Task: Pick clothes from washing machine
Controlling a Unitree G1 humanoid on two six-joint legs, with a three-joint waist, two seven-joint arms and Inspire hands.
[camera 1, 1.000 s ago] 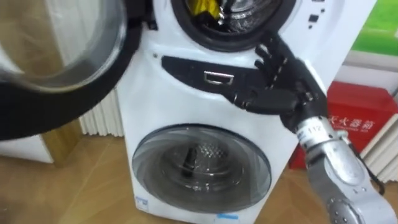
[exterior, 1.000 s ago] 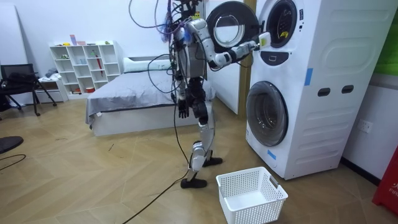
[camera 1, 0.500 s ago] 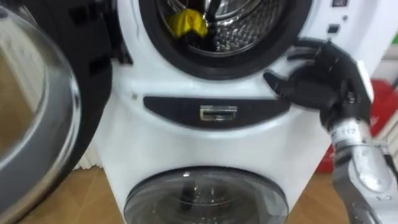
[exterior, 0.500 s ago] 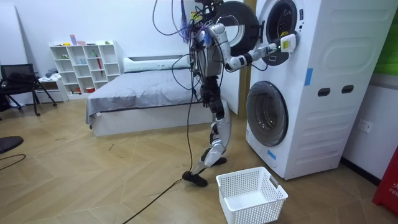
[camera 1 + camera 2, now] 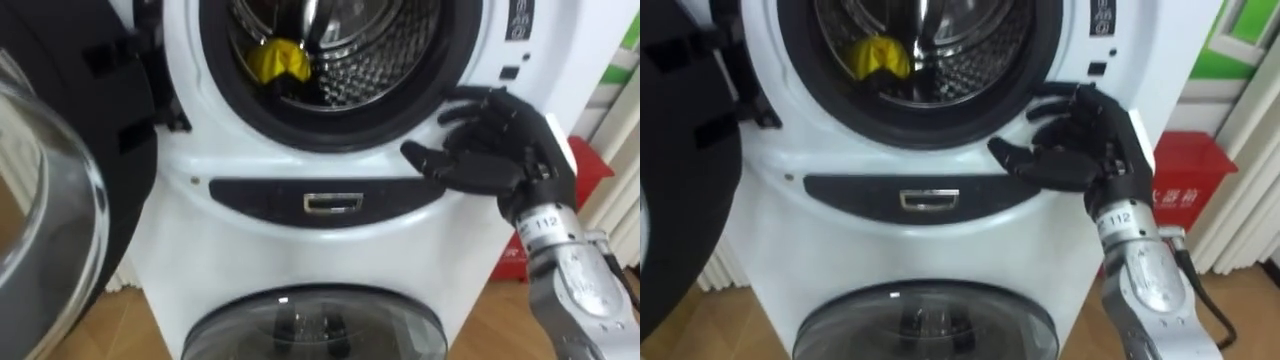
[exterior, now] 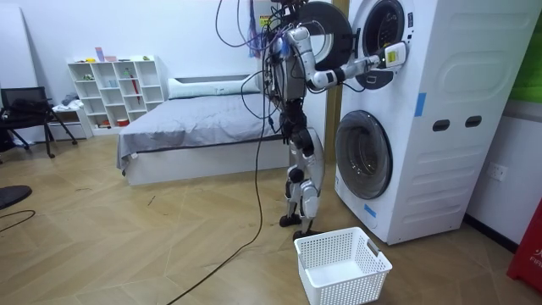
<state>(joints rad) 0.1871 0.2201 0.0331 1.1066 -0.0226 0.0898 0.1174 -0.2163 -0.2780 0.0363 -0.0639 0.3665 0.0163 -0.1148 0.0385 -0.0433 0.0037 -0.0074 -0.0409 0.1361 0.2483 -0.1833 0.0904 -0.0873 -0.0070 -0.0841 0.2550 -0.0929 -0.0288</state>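
Left eye view first: the upper washing machine (image 5: 300, 215) stands open, its round door (image 5: 60, 190) swung out to the left. There is the yellow garment (image 5: 277, 62), lying inside the drum on the left side, well back from the dark rim. The right hand (image 5: 495, 150) comes up from the lower right, fingers spread wide and loosely curved, thumb pointing left. It rests against the lower right of the drum's rim and holds nothing. The whole mouth of the drum between hand and garment is open room. Below, the glass door of the lower machine (image 5: 310, 325) is closed.

Right eye view: same picture, but here a red box (image 5: 1185, 195) shows on the floor to the right of the machine, behind the forearm.

Room view now, and this gives the stance: the robot stands upright close to the stacked machines, right arm raised to the upper drum. The left hand (image 6: 290, 134) points mostly downward. A white laundry basket (image 6: 343, 263) sits on the wooden floor just beside the feet, in front of the lower machine. A bed (image 6: 195, 131) lies behind the robot.
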